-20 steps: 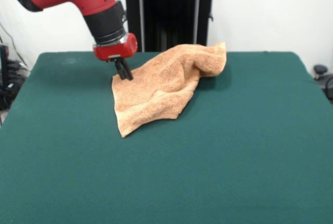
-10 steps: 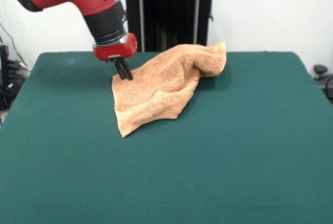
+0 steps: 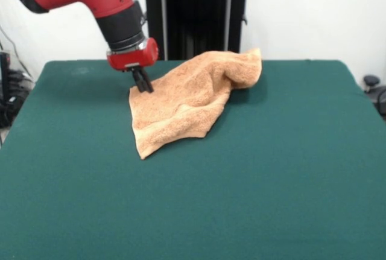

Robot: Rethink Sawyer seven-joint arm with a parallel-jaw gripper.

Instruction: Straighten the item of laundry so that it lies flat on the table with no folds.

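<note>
The light orange-tan towel point(image 3: 190, 100) lies crumpled on the dark green table point(image 3: 271, 169), toward the far middle. A raised fold bunches up at its far right corner, and creases run across its middle. Its near left corner points toward the front. My gripper point(image 3: 143, 85) hangs from the red and black arm at the towel's far left corner, its dark fingers shut on the cloth's edge there.
A black pedestal point(image 3: 196, 12) stands behind the table's far edge, close behind the towel. Dark cables and gear point(image 3: 9, 91) sit off the table's left side, and a small black object point(image 3: 371, 82) sits off its right.
The gripper and the towel's left edge have shifted very slightly to the left; little else differs.
</note>
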